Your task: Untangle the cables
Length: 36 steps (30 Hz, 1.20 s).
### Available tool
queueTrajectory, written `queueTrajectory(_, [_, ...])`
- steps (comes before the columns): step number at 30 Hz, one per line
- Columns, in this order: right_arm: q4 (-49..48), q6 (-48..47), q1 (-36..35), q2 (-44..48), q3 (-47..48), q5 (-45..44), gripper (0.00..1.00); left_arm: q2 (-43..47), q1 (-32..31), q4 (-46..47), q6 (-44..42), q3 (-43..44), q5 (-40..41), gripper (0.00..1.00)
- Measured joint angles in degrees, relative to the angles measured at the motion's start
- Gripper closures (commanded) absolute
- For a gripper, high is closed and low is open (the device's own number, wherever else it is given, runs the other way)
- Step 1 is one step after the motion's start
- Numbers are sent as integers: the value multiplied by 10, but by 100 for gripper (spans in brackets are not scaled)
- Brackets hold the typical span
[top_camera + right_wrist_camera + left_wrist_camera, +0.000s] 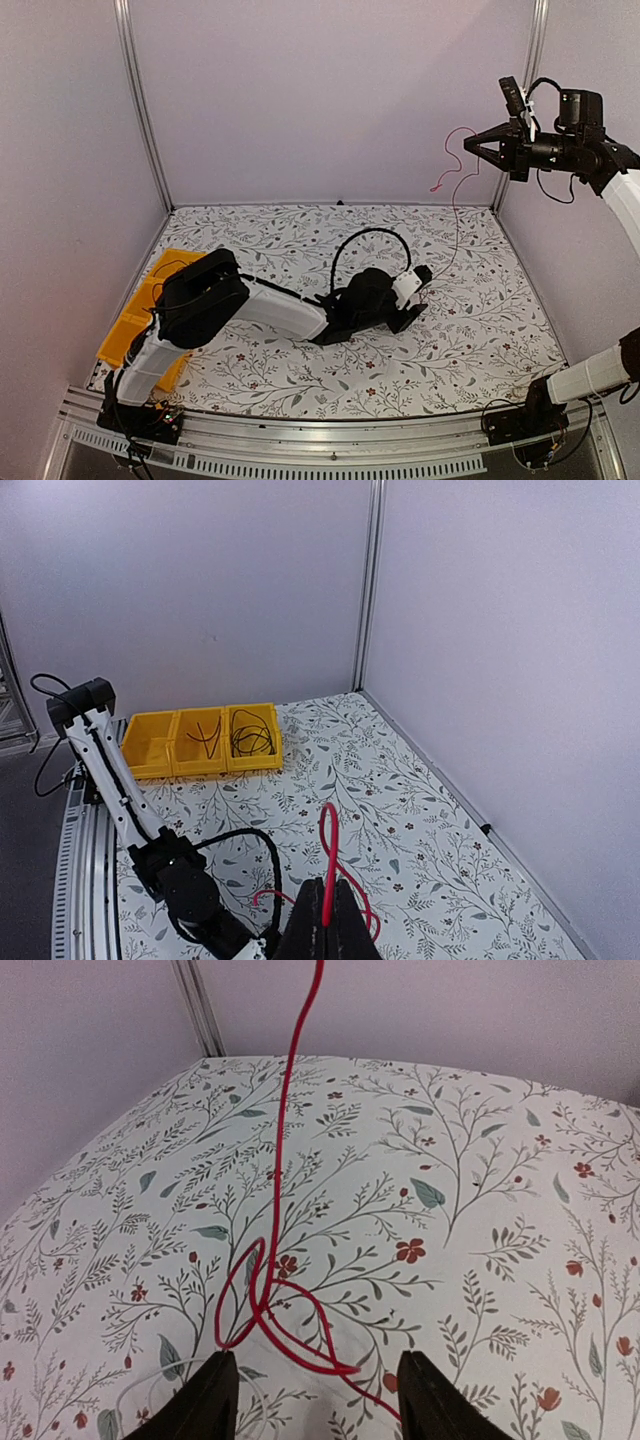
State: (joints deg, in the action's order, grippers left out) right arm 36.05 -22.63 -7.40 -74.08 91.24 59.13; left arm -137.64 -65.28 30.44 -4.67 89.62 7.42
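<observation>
Your right gripper (470, 143) is pinched tight on the red cable (456, 215) and holds it way up above the far right corner of the floral mat (500, 330). From there the cable drops straight down to the middle of the mat and ends in a loose, crossed-over loop lying flat on it. Your left gripper (318, 1390) is down low over that same spot, jaws spread wide with nothing in them, and the loop sits just ahead of and partly between its fingers (215, 1400). At the mat's left edge, black cables (250, 735) sit in two compartments of the yellow bins (150, 750).
</observation>
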Motion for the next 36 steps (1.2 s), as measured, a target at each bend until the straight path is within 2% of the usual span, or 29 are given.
queueTrajectory(4, [0,2,0,0,0,0,100,-8,0,-3,-2,9,5,50])
queueTrajectory(9, [0,4,0,0,0,1,100,-20,0,-8,13,24,-26,60])
queueTrajectory(15, [0,6,0,3,-6,0,100,-27,6,-12,76,40,-67,55])
queueTrajectory(18, [-1,6,0,5,-13,0,100,-27,10,-12,114,48,-85,55])
queueTrajectory(21, [-1,6,0,6,-19,0,100,-30,16,-12,145,58,-96,67])
queueTrajectory(27, [-2,6,0,8,-24,0,100,-45,27,-19,192,85,-123,99])
queueTrajectory(32, [-2,6,0,13,-24,-7,100,-47,37,-25,210,76,-132,100])
queueTrajectory(36, [-2,-3,8,22,-24,-44,100,7,55,-5,230,-36,-134,100])
